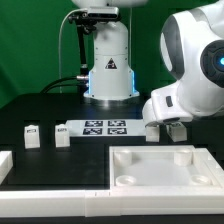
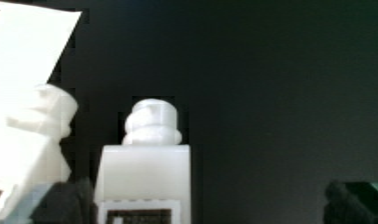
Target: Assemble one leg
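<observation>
Starting at the hand [image 2: 204, 203], we find it spread wide, with its two dark fingers [image 2: 58, 205] well apart and pinching nothing. The leg [image 2: 147, 175] sits between them. It lies close against one finger, and a broad dark gap separates it from the other. We cannot tell whether it touches the nearer finger. The leg's marker tag [image 2: 140, 214] is at the end closest to the wrist, and its rounded, stepped tip points away from the hand.

Just outside the nearer finger we see a white shape [image 2: 40, 120] with a similar rounded end. A flat white surface lies beyond it, and we cannot tell what either of them is.

In the exterior view the hand hangs low over the dark bench [image 1: 90, 150], under the arm's bulky white wrist. The tray-like slab [image 1: 160, 150] lies just beside the hand, on the camera's side of it, with round sockets showing at its corners. A little farther out to one side, the marker board [image 1: 100, 127] lies flat on the bench. Past that board, well apart from the hand, a second leg [image 1: 62, 136] and a third leg [image 1: 32, 135] rest on the bench near each other. Farthest from the hand, behind everything else, the arm's base column [image 1: 110, 65] rises with a warning triangle on its front.
</observation>
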Robot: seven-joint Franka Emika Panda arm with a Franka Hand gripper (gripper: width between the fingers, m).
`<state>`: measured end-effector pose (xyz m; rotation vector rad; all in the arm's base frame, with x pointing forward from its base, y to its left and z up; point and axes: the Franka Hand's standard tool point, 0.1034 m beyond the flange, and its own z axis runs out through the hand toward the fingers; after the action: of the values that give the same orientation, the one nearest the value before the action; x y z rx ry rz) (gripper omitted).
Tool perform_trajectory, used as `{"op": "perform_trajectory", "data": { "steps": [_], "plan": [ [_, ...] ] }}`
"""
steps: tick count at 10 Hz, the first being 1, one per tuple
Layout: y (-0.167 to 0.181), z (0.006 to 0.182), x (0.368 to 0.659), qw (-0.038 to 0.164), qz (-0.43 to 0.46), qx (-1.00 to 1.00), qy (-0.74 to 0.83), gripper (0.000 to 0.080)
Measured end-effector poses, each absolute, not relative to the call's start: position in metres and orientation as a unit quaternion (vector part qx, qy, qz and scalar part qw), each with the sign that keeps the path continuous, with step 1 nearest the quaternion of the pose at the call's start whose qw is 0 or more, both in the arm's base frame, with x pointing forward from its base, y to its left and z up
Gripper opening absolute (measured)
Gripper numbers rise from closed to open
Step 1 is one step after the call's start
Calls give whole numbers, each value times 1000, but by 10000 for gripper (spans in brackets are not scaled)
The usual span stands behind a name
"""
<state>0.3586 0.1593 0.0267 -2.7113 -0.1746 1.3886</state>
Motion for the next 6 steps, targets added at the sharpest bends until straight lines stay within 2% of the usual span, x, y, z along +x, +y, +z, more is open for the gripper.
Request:
{"op": "perform_trajectory", "data": {
  "steps": [6],
  "plan": [
    [153,24,361,49,452,-889,-59,649]
  ]
}}
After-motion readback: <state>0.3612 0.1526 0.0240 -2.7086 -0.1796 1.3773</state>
